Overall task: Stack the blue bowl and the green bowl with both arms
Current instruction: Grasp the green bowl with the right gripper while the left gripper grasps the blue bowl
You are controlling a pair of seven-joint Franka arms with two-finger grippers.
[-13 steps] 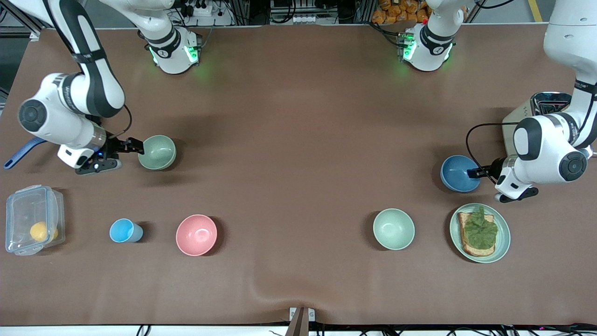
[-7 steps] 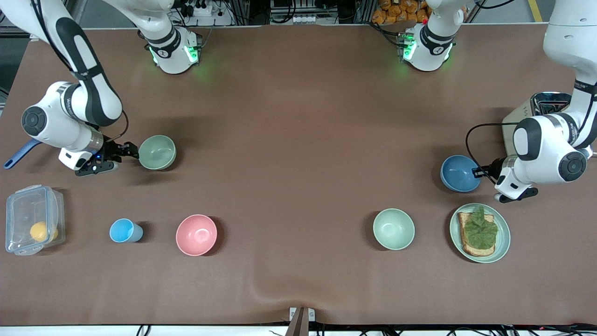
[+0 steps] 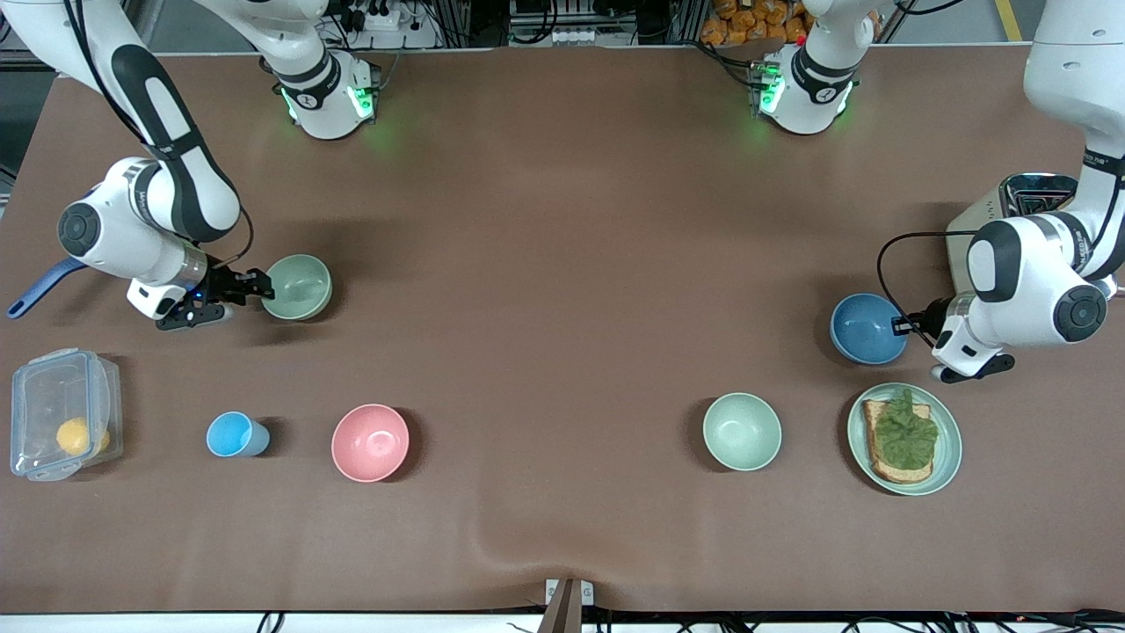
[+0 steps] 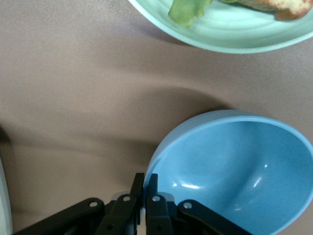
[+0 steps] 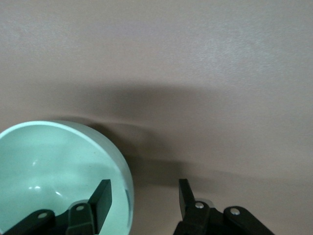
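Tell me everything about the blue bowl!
The blue bowl is round, glossy and medium blue, with a smooth, plain, empty inside. It sits on the brown table at the left arm's end, open side up, slightly farther from the front camera than the plate with toast. The left gripper is shut on its rim, one finger inside and one outside. Nothing else touches it.

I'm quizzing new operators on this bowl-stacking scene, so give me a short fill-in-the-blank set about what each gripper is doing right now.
1. The left gripper is shut on the rim of the ____ bowl.
2. The right gripper straddles the green bowl's rim with its fingers ____.
3. The plate beside the blue bowl holds toast topped with ____.

Missing words: blue; open; lettuce
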